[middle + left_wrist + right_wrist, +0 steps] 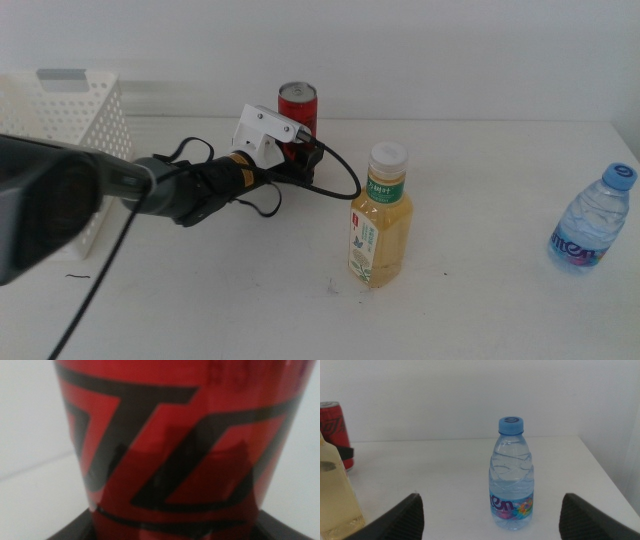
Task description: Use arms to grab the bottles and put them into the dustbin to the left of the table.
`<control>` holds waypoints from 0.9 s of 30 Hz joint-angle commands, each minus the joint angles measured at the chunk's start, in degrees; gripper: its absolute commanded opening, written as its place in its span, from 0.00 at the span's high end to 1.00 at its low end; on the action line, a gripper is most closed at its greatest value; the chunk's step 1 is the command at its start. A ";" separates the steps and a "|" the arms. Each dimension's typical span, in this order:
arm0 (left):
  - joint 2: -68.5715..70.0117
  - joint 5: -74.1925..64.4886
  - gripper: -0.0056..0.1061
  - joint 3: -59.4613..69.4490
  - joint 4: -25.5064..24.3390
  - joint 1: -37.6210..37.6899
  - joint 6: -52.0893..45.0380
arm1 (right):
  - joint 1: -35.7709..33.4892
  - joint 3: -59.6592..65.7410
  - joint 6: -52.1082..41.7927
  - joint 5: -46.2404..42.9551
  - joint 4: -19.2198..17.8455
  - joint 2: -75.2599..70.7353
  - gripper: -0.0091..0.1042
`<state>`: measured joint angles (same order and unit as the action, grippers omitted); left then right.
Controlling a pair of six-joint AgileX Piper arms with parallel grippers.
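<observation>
The white table [470, 320] carries three upright drinks: a red can [297, 103] at the back, a yellow tea bottle [380, 228] near the middle, and a water bottle [594, 220] at the right edge. A white basket [75, 130] stands at the left.

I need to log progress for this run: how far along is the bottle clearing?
Nothing looks binned yet: no bottle shows in the dustbin. In hand: the left gripper is at the red can, which stands between its jaws. Left: the tea bottle and the water bottle, which the open right gripper faces.
</observation>
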<state>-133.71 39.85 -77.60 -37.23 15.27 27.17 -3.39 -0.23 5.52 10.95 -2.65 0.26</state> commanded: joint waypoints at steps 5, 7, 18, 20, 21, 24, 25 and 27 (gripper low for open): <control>15.31 -1.97 0.86 12.85 5.46 0.23 -1.66 | 0.52 0.23 -0.10 -0.66 -0.13 -0.26 0.11; 20.96 -2.72 0.85 18.01 8.78 0.20 -2.80 | 0.52 0.23 -0.10 -0.66 -0.13 -0.26 0.11; 49.79 -43.80 0.75 26.23 26.93 5.90 -2.74 | 0.52 0.23 -0.10 -0.66 -0.13 -0.26 0.11; 52.57 -48.10 0.75 26.23 26.55 5.90 -3.12 | 0.52 0.23 -0.10 -0.66 -0.13 -0.26 0.11; 53.87 -50.15 0.75 26.23 26.55 5.90 -3.10 | 0.52 0.23 -0.10 -0.66 -0.13 -0.26 0.11; 56.05 -56.58 0.75 24.03 24.91 5.55 -3.10 | 0.52 0.23 -0.10 -0.66 -0.13 -0.26 0.11; 56.34 -59.02 0.75 22.75 25.19 5.55 -3.10 | 0.52 0.23 -0.10 -0.66 -0.13 -0.26 0.11; 56.34 -63.28 0.75 20.12 25.23 5.55 -3.38 | 0.52 0.23 -0.10 -0.66 -0.13 -0.26 0.11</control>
<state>-78.67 -22.66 -55.30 -11.78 20.86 24.00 -3.39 -0.23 5.52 10.95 -2.65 0.26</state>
